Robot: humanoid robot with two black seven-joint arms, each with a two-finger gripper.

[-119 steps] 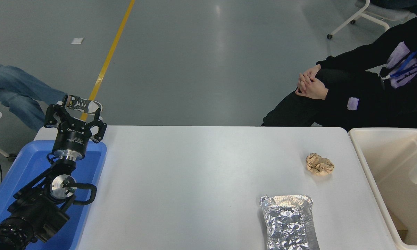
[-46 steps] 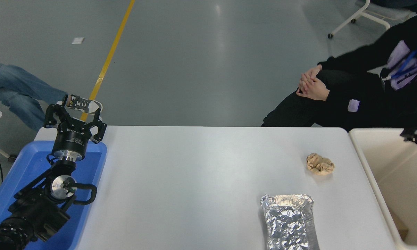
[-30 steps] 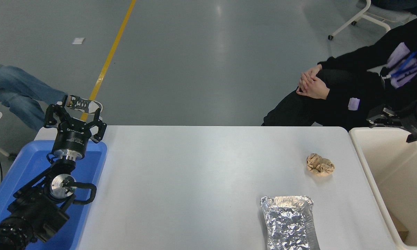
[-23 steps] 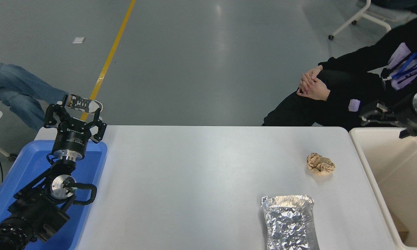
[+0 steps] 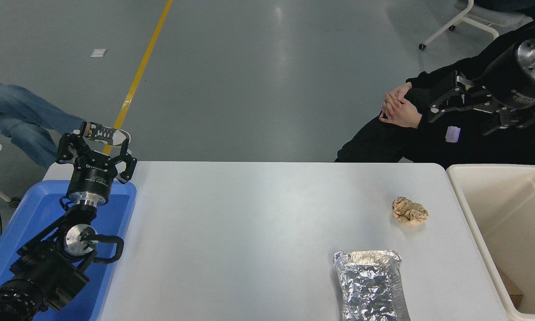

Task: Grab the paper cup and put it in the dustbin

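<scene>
Foil [image 5: 372, 285] lies nearest the camera, a crinkled silver container at the table's near edge, well below the right pincer [image 5: 463, 104] and to its left. The white table [image 5: 249, 232] carries little else: a crumpled brown paper ball [image 5: 410, 210] sits farther back, under the pincer and a little to its left, well apart from the foil container.

At the lower left the parked left arm ends in the left pincer [image 5: 94, 145], whose fingers are spread wide with nothing between them. It hangs over the far end of a blue tray [image 5: 35, 209], far across the table from the right pincer.

The dustbin [image 5: 472, 223], cream and smooth-walled, stands against the table's right end, directly below the right pincer. Its inside shows bare walls and a scrap of brown at the bottom near corner. The paper cup cannot be seen anywhere in this view, neither on the table nor in the visible part of the bin.

The right pincer is raised high above the bin's far rim, pointing leftward, its fingers parted wide and holding nothing. Just beyond its tips, a seated person in black has clasped hands [image 5: 396, 107]. Farther left, another person's jeans-clad leg [image 5: 22, 120] stretches across the grey floor.
</scene>
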